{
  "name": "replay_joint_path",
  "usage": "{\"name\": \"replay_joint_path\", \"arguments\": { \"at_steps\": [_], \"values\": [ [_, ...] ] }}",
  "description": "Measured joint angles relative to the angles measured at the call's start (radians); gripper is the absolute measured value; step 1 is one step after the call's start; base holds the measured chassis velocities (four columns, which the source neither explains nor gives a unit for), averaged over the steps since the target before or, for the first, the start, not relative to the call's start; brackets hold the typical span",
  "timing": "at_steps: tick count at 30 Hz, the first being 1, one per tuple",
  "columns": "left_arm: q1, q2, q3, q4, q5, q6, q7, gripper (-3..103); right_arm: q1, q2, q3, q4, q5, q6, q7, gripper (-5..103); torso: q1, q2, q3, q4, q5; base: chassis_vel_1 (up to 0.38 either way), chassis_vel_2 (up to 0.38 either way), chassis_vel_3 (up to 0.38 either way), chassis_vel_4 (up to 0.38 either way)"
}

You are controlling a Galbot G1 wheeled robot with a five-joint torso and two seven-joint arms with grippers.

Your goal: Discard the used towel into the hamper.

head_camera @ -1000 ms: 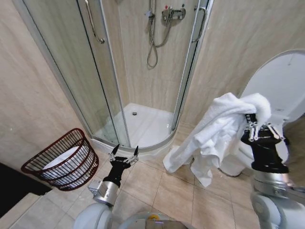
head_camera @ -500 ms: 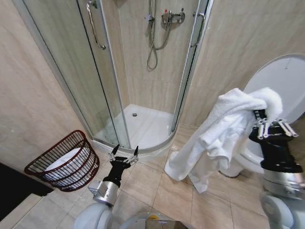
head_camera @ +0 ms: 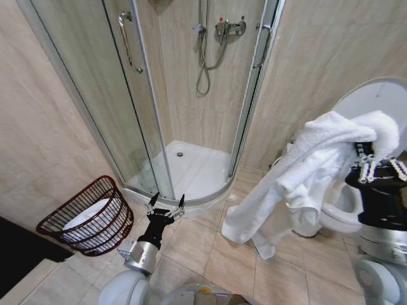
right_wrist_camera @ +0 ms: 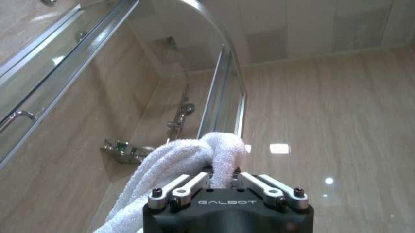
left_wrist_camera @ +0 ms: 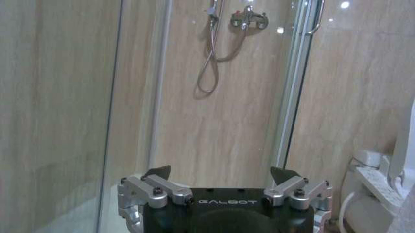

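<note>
At the right edge of the head view, the right gripper [head_camera: 379, 166] is raised with its jaws clenched on a white towel [head_camera: 304, 178] that drapes down toward the tiled floor [head_camera: 210, 254] before the toilet [head_camera: 356, 210], while the hamper [head_camera: 89, 216] sits at lower left by the shower enclosure [head_camera: 184, 95] and the left gripper [head_camera: 166, 201] waits at bottom centre. Across the left wrist view, the left gripper [left_wrist_camera: 220, 174] has its jaws released, facing the shower hose [left_wrist_camera: 211, 58]. Low in the right wrist view, the right gripper [right_wrist_camera: 222, 182] pinches the towel [right_wrist_camera: 188, 165].
</note>
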State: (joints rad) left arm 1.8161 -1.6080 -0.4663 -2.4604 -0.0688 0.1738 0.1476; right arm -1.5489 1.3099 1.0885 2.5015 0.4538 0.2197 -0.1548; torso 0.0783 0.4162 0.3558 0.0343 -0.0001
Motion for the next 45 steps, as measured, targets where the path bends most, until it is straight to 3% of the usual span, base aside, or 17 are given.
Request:
{"name": "replay_joint_path", "arguments": {
  "at_steps": [13,19,45],
  "values": [
    [0.000,0.000,0.000,0.000,0.000,0.000,0.000,100,-0.009,0.049,-0.006,-0.001,-0.035,0.018,0.054,7,0.021,0.053,0.032,-0.0001,0.0000,0.000,0.000,0.000,0.000],
    [0.000,0.000,0.000,0.000,0.000,0.000,0.000,100,0.010,0.038,-0.026,-0.001,-0.041,-0.016,0.074,7,0.032,0.081,0.048,0.0000,0.0000,0.000,0.000,0.000,0.000],
    [0.000,0.000,0.000,0.000,0.000,0.000,0.000,100,0.022,0.034,-0.025,-0.002,-0.001,-0.010,0.043,7,0.077,0.190,0.112,0.0000,0.0001,0.000,0.000,0.000,0.000]
  ]
}}
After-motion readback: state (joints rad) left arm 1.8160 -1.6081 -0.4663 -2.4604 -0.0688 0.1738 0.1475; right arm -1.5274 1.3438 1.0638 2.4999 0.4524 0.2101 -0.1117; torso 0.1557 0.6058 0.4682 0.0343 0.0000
